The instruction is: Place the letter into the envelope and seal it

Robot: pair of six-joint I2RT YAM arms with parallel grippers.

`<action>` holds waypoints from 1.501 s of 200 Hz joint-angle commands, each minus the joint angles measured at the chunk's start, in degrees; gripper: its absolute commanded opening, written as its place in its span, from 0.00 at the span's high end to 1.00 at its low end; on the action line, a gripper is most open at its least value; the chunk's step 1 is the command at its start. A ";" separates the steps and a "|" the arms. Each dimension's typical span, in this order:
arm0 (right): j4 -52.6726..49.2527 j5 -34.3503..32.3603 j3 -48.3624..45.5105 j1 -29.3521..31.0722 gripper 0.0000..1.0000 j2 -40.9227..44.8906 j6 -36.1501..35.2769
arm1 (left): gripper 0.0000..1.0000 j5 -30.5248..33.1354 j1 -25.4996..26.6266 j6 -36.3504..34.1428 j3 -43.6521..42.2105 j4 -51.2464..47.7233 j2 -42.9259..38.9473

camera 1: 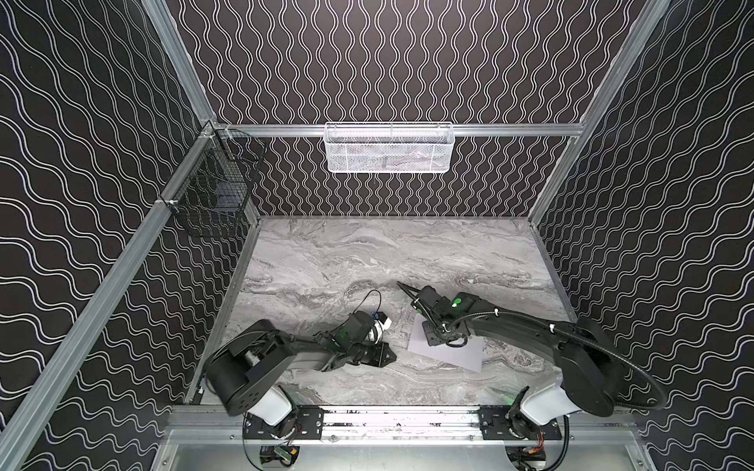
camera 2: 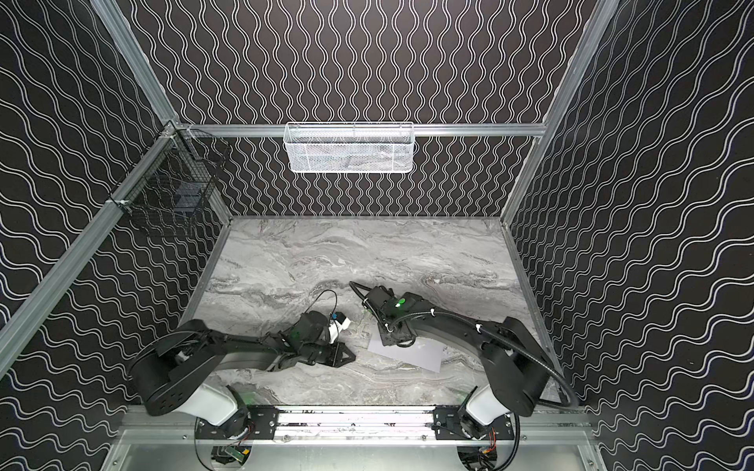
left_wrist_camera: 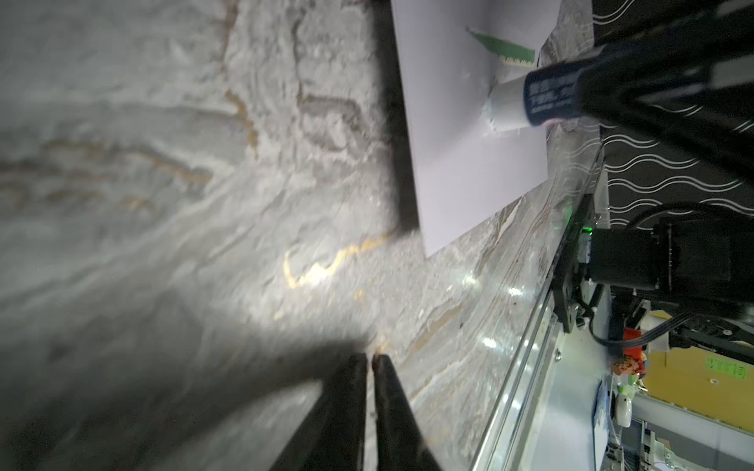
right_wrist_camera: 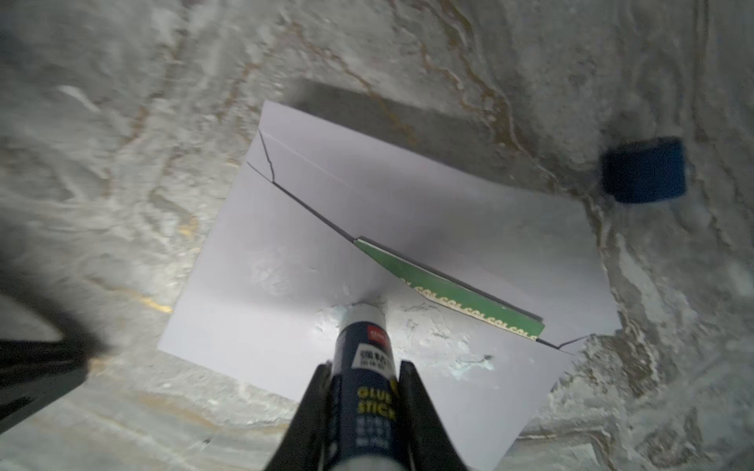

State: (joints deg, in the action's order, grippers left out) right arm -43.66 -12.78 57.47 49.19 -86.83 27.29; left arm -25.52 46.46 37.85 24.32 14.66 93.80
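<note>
Pale envelope (right_wrist_camera: 265,285), green-edged letter (right_wrist_camera: 440,290) inside

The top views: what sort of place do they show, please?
Probably a robot test cell, not a home or office: an aluminium frame holds patterned wall panels, and a left arm and right arm are mounted on a rail before a marble-look tabletop.

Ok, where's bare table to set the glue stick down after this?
The far half of the table, up to the back wall, is bare. Also the near strip between left gripper and front rail. Crowded: around the envelope, where the right gripper presses the glue stick, blue cap close by.
</note>
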 commanded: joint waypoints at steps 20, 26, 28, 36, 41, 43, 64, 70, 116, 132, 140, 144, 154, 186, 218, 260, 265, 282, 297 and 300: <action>5.71 5.04 0.99 0.78 1.00 1.15 -3.55 | 0.86 5.03 0.05 -3.13 2.15 -13.69 -8.23; 5.85 4.96 1.31 1.48 1.00 0.63 -3.64 | 0.86 5.37 0.04 -3.02 2.38 -13.79 -9.48; 5.93 4.89 1.32 1.62 1.00 0.46 -3.64 | 0.86 5.56 0.04 -2.95 2.40 -13.85 -9.92; 6.29 4.78 1.33 2.60 1.00 -0.23 -3.65 | 0.86 6.57 0.08 -2.93 2.42 -14.33 -11.62; 6.53 4.90 1.12 3.14 1.00 -0.60 -3.60 | 0.86 7.13 0.08 -3.02 2.34 -14.65 -12.60; 6.70 4.98 1.05 3.36 1.00 -0.75 -3.53 | 0.86 7.30 0.07 -2.97 2.28 -14.76 -12.97; 9.75 7.16 -1.29 3.98 1.00 -0.73 -2.65 | 0.85 9.34 0.06 -3.62 2.10 -15.55 -14.70; 11.09 7.93 -2.19 4.09 1.00 -0.53 -2.44 | 0.85 9.41 0.05 -3.67 2.29 -15.29 -14.25; 15.02 8.91 -2.79 6.65 1.00 -2.12 -0.86 | 0.85 8.58 0.39 -5.59 5.05 -12.32 -8.65; 15.74 9.15 -3.00 6.97 1.00 -2.23 -0.51 | 0.85 8.67 0.39 -6.18 5.82 -11.60 -7.96; 16.21 9.26 -3.16 7.06 1.00 -2.17 -0.42 | 0.85 8.39 0.56 -6.29 6.00 -10.83 -7.43; 16.35 9.22 -3.30 7.09 1.00 -2.20 -0.40 | 0.85 8.34 0.65 -6.29 6.09 -10.67 -7.10; 16.41 9.13 -3.16 7.24 1.00 -2.24 -0.23 | 0.85 8.20 0.87 -6.46 6.09 -10.35 -6.04; 15.49 6.62 -2.55 8.73 1.00 -3.03 -0.03 | 0.86 8.10 1.47 -7.33 5.65 -10.43 -2.14; 12.32 0.93 -1.20 10.47 1.00 -5.22 0.63 | 0.86 8.74 2.76 -6.83 4.50 -10.85 1.62; 10.15 -2.85 -1.65 11.10 1.00 -5.90 1.46 | 0.91 8.73 2.77 -3.21 0.43 -8.52 4.40; 10.10 -2.73 -1.81 11.02 1.00 -5.90 1.45 | 0.91 8.94 2.77 -2.61 0.25 -8.58 4.78; 9.92 -3.38 -2.33 10.81 1.00 -5.40 1.73 | 0.92 9.24 2.84 -2.21 0.62 -8.91 6.13; 9.48 -3.53 -2.78 9.79 1.00 -5.05 2.06 | 0.92 9.26 2.80 -2.16 1.16 -9.42 7.27; 9.39 -3.57 -2.93 9.64 1.00 -4.97 2.02 | 0.92 9.26 2.80 -2.11 1.21 -9.46 7.48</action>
State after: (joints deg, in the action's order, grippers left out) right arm -29.65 -15.59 55.53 59.86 -91.92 27.88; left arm -21.41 49.15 34.57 25.93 18.79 98.61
